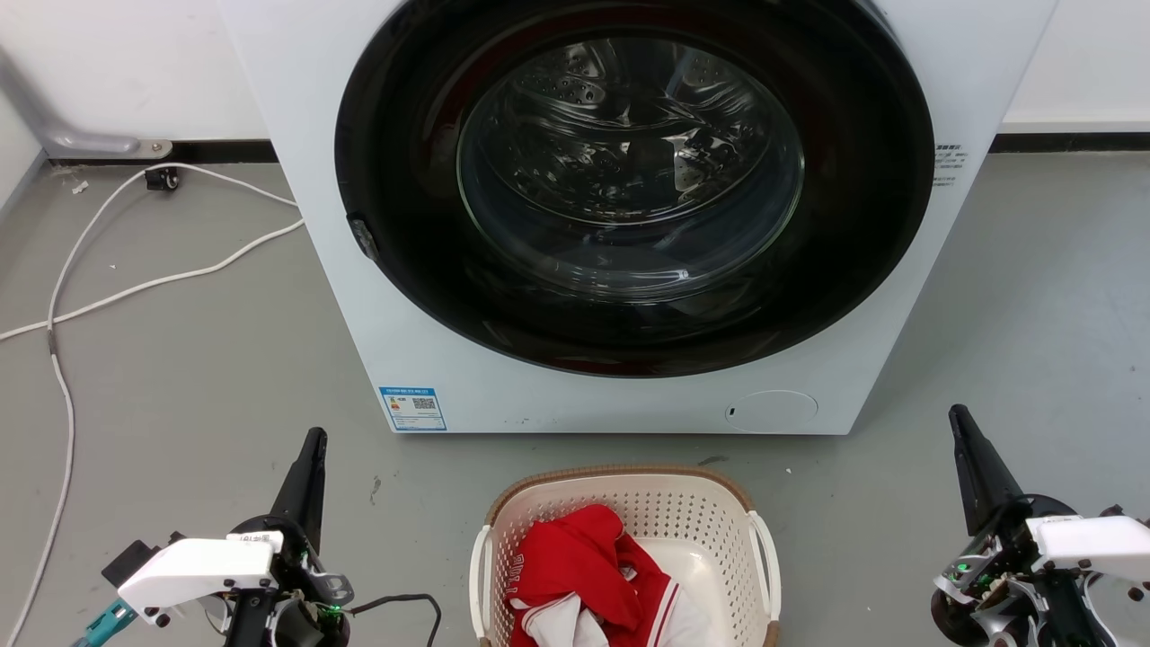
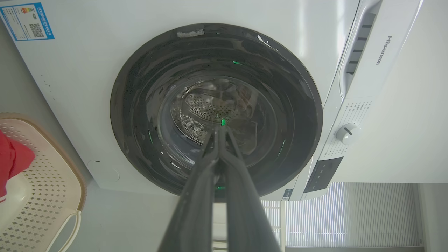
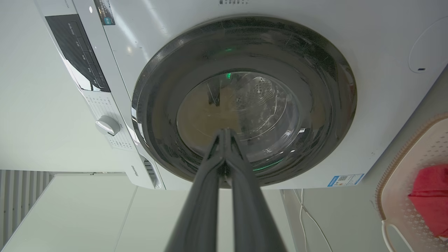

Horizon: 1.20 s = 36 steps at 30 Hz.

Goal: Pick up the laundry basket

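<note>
The laundry basket (image 1: 692, 521) sat on the grey floor (image 1: 180, 377) at the bottom centre of the head view, just in front of the washing machine (image 1: 539, 404). Its brown rim faced the machine and its white handles stood at either side. A red and white garment (image 1: 584, 557) lay bunched inside it, toward the left half.

The left gripper (image 1: 314, 440) was at the lower left of that view. Its white wrist housing sat low near the bottom edge, and its dark fingers rose upward with a slight lean to the right. It was well apart from the basket's left handle. The right gripper (image 1: 958, 415) mirrored it at the lower right, fingers leaning slightly left, equally clear of the right handle. Neither touched anything.

In the left wrist view, the left gripper (image 2: 220, 132) had its two fingers pressed together at the tips, with nothing between them. They pointed at the dark round door (image 2: 217, 105), and the basket (image 2: 45, 182) lay at the lower left edge. In the right wrist view, the right gripper (image 3: 225, 133) likewise had its fingers closed against each other and empty, aimed at the door glass. There the basket (image 3: 402, 189) lay at the lower right edge.

A white cable (image 1: 135, 288) trailed across the floor at the left of the head view.
</note>
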### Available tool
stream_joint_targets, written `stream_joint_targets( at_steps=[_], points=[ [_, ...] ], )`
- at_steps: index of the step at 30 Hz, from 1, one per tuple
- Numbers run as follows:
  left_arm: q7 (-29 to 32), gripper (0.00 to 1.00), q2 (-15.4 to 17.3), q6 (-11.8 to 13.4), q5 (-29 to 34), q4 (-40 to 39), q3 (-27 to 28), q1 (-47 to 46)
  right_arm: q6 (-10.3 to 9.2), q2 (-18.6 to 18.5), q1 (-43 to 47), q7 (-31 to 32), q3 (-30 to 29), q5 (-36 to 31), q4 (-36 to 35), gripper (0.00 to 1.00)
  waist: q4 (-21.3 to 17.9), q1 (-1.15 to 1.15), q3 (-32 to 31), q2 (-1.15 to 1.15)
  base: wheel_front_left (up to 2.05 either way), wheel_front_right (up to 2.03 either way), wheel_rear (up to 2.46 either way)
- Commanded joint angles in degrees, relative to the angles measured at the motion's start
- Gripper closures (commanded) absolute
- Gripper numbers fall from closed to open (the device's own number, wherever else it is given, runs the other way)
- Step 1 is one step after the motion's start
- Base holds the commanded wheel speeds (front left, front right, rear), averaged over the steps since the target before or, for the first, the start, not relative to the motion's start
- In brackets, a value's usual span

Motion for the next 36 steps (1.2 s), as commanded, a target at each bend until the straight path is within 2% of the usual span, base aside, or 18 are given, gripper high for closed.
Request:
stream_joint_targets(
  at_steps=[1,36],
  points=[
    [0.02,1.00,-0.10,-0.08,0.38,0.07,0.18,-0.55,0.00,0.16,-0.68,0.15,-0.08,-0.21,0.07,1.00,0.00,0.00,0.00,0.00,0.00,0.00,0.00],
    [0.21,1.00,-0.20,-0.08,0.46,0.07,0.38,-0.57,0.00,0.34,-0.70,0.32,-0.32,-0.41,0.07,1.00,0.00,0.00,0.00,0.00,0.00,0.00,0.00]
  ],
)
